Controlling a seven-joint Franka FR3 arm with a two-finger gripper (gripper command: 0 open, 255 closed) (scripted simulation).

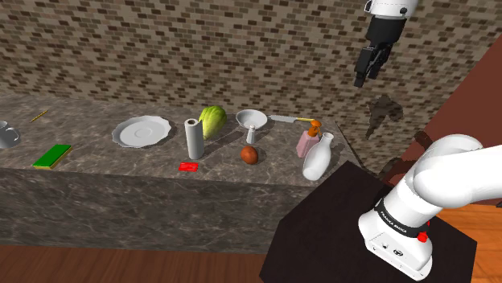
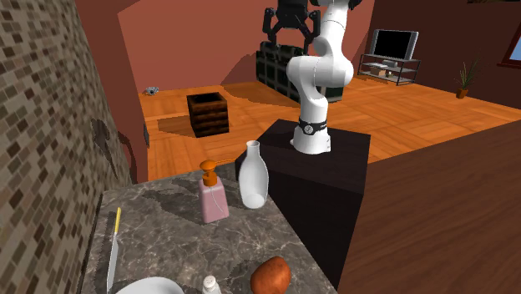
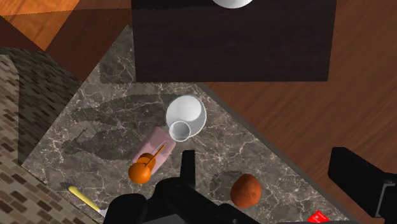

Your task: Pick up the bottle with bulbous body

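Jaws released: the two black fingers [image 3: 356,181] stand wide apart with nothing between them. They hang on the white arm [image 1: 450,177] high above the pink pump dispenser with an orange head [image 1: 306,143] [image 2: 213,199] [image 3: 150,147] and well apart from it.

Task item: a white bottle with a bulbous body and a narrow neck [image 1: 316,158] [image 2: 253,175] [image 3: 186,116]. It stands upright on the dark marbled stone worktop [image 1: 121,173] [image 2: 167,225], just beside the dispenser on the side toward the black box stand [image 2: 334,167]. The second exterior view shows a narrow gap between bottle and dispenser. Nothing touches the bottle.

A brown egg-shaped object [image 1: 250,155] [image 3: 245,190] lies near the dispenser, on the shoulder view's left of it. A knife with a yellow handle [image 2: 113,246] lies on the dispenser's wall side. A small flat red item [image 1: 188,166] lies farther off than the brown object, on the same side.
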